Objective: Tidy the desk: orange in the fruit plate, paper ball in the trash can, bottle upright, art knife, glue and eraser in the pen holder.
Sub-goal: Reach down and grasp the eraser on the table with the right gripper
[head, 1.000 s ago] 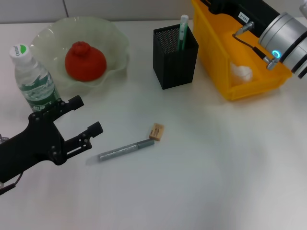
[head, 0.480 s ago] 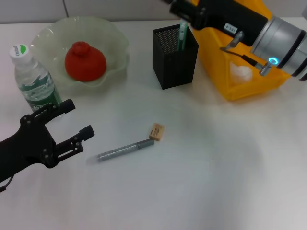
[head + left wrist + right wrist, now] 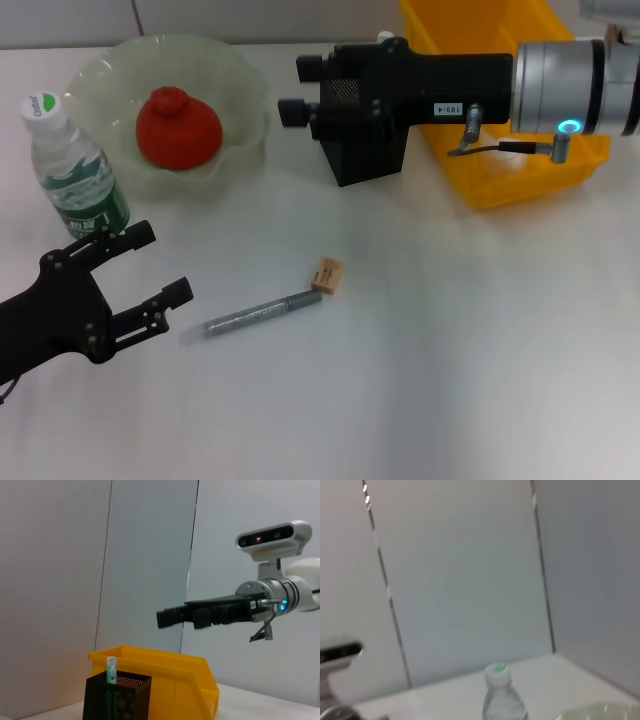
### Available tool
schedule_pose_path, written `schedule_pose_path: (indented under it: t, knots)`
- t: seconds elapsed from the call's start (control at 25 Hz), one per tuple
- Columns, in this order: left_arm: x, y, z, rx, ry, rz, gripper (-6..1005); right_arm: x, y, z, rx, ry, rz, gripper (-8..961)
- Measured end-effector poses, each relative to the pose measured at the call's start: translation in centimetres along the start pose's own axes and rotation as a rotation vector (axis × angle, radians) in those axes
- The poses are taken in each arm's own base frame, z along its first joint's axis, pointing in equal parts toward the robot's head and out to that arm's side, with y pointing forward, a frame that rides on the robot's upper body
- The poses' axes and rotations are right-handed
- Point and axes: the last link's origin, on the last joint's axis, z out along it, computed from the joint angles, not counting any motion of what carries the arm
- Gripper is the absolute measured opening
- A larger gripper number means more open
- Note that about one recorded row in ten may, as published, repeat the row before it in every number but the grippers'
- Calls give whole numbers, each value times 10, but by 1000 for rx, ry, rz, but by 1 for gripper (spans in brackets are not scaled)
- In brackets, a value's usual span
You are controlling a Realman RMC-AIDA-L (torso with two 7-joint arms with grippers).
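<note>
The slim grey metallic art knife [image 3: 263, 314] looks light, stiff and slippery, best pinched mid-barrel by the spread-fingered, empty left gripper [image 3: 148, 265].

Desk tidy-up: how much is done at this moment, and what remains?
Done: red-orange round orange sits in the pale green glass fruit plate; clear plastic bottle stands upright; light green glue stick is in the black mesh pen holder. Nothing in hand: left gripper and right gripper are open. Left: grey art knife and tan eraser lie on the desk.
</note>
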Motion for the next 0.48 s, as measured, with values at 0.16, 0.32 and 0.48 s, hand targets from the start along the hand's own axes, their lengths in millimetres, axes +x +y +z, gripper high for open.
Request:
schedule_pose_path:
  t: [0.16,0.32,0.48]
  knots:
    - [0,0,0,-1,-1,-3,800,-7,0,-1,-43,80,12,626]
    - [0,1,0,-4,0,-9,800,-15,1,-6,-63,109,16,626]
    - [-1,1,-1,-2,0,-11,800,-18,3,-7,-81,153,14,626]
